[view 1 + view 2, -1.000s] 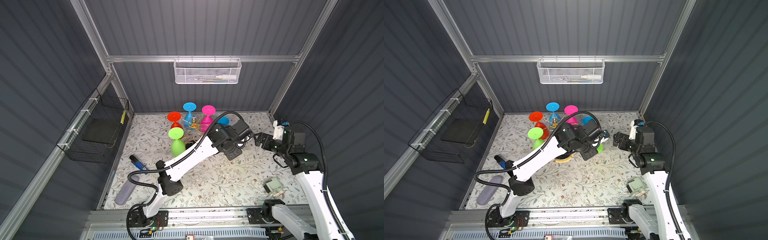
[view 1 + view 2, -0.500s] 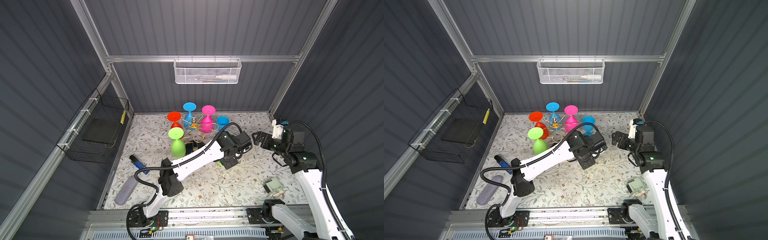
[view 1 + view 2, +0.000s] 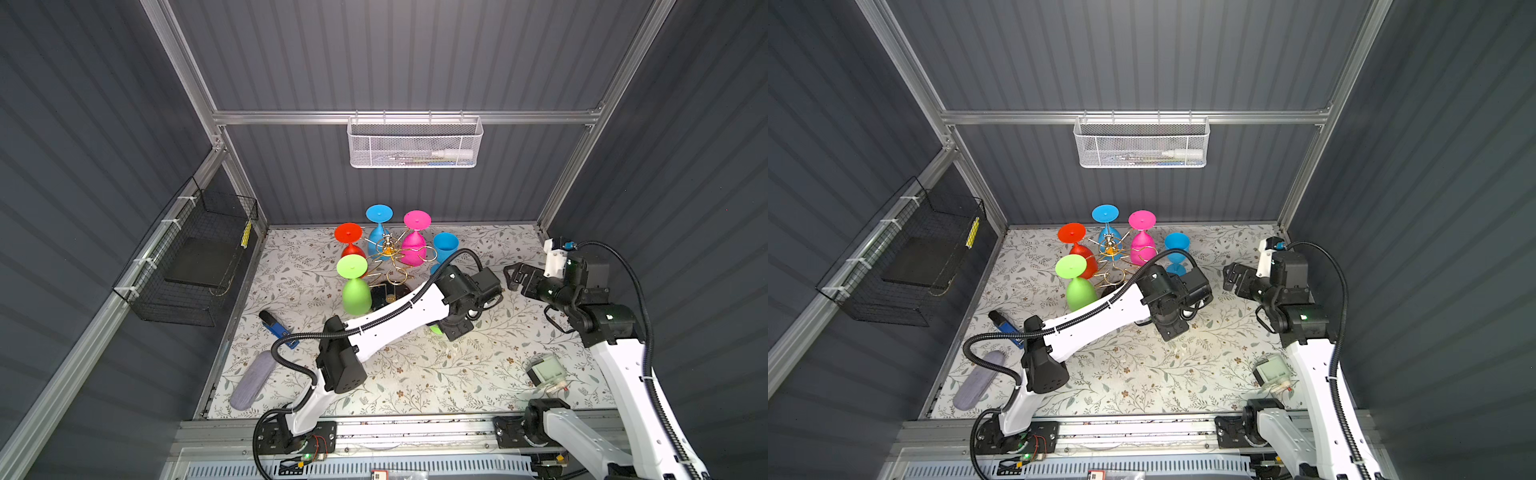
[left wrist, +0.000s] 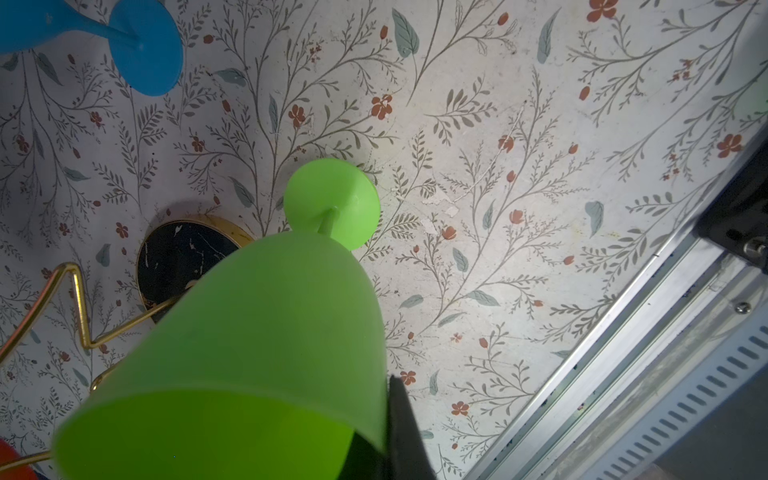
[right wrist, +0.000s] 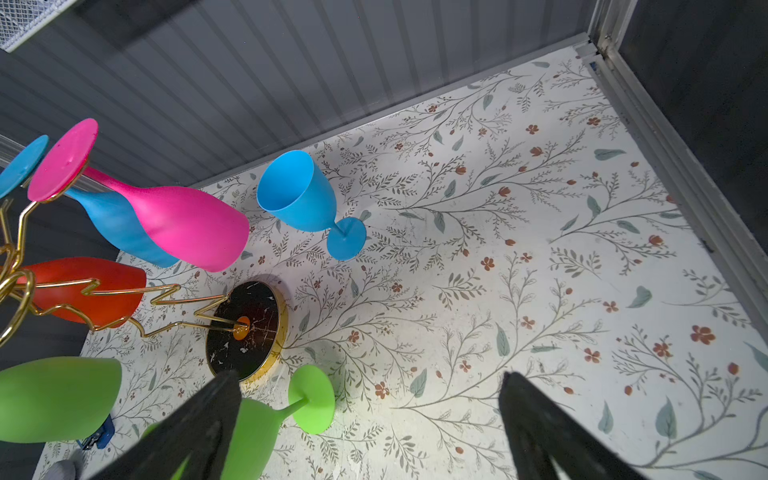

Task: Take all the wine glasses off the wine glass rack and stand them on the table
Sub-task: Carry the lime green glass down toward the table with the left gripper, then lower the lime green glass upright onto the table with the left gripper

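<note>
Left claw [image 3: 452, 329] is clenched on the bowl rim of a lime green wine glass [image 4: 257, 332]. That glass is off the wine glass rack [image 5: 249, 328], upright, foot down just beside the rack's base. Can't tell if the foot touches the counter [image 3: 415, 374]. Right claw [image 3: 514, 277] is released, jaws spread wide, gripping nothing, hovering apart from the rack on the right.

Rack: thin gold wire, zigzag arms ending in rings, round black marbled base with a gold rim. Four glasses hang on it foot-up: red glass [image 3: 349, 235], blue glass [image 3: 379, 214], pink glass [image 3: 417, 219], second green glass [image 3: 352, 266]. A loose blue glass [image 3: 445, 245] stands upright on the counter near the rack. All glasses look matte, opaque and plastic, with tulip bowls, thin stems and flat disc feet.

The counter is covered by a white sheet printed with leaves and small red flowers. Walls are ribbed dark grey on an aluminium frame. A white mesh basket [image 3: 415, 143] hangs on the back rail. A black wire basket [image 3: 195, 257] on the left wall carries a yellow tag [image 3: 247, 234]; its print is too small to read.
</note>
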Controlling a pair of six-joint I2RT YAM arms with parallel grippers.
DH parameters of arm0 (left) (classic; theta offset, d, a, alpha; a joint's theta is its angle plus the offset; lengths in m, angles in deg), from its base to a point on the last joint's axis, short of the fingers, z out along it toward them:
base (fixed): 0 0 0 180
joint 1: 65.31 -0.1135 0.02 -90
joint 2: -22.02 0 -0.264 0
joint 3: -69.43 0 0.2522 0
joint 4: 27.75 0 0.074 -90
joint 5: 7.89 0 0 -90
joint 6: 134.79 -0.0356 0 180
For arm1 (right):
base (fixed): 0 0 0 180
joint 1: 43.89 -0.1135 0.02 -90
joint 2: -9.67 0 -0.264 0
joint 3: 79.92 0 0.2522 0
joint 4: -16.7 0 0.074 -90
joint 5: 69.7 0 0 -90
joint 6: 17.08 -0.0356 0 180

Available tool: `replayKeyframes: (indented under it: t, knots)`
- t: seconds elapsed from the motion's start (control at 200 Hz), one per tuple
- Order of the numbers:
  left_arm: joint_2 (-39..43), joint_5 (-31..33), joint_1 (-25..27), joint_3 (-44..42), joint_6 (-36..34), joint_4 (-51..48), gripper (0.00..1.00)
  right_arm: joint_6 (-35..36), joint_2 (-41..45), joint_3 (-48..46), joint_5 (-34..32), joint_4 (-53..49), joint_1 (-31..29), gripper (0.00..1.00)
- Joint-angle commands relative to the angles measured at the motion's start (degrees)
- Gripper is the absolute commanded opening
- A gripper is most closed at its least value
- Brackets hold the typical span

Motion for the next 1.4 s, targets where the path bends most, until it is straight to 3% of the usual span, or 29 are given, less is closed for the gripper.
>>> replayKeyframes:
  t: [0.0,0.42,0.8,1.146,1.396]
  knots:
    - [0.2,-0.1,0.2,-0.8,0.8,-1.5,0.04,-0.2,0.7,-0.1,0.8,0.7,0.3,0.99]
    - [3.6,0.1,0.1,-3.3,1.1,2.5,0.1,-0.4,0.4,-0.2,1.4,1.1,0.3,0.99]
    - [1.2,1.4,0.0,-4.1,1.1,0.5,0.17,-0.7,0.7,-0.2,2.3,1.1,0.3,0.99]
    - [2.3,2.7,-0.1,-4.8,1.5,1.4,0.41,-0.6,0.7,-0.1,2.5,1.3,0.3,0.99]
    - [8.7,3.2,-0.2,-7.2,0.8,7.4,0.57,-0.8,0.6,0.2,2.7,1.7,0.3,0.99]
